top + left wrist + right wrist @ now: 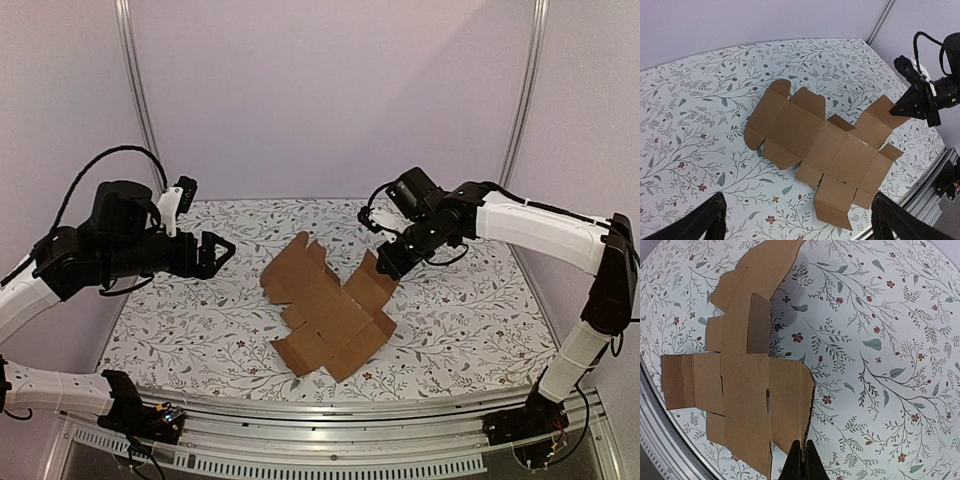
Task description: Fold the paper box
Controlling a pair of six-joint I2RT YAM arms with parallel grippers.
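Note:
The paper box (328, 307) is a flat brown die-cut cardboard sheet with flaps and notches, lying on the flowered table. My right gripper (386, 268) is shut on the edge of its far right flap and holds that flap lifted. In the right wrist view the black fingertips (796, 460) pinch the cardboard's edge (807, 410). My left gripper (218, 252) hovers open to the left of the sheet, well clear of it. From the left wrist the whole sheet (830, 150) shows, with the two fingers (705, 222) spread wide at the bottom corners.
The table (190, 320) has a white cloth with a leaf and flower print. A metal rail (330, 410) runs along its near edge. Pale walls and two upright posts (135, 90) close the back.

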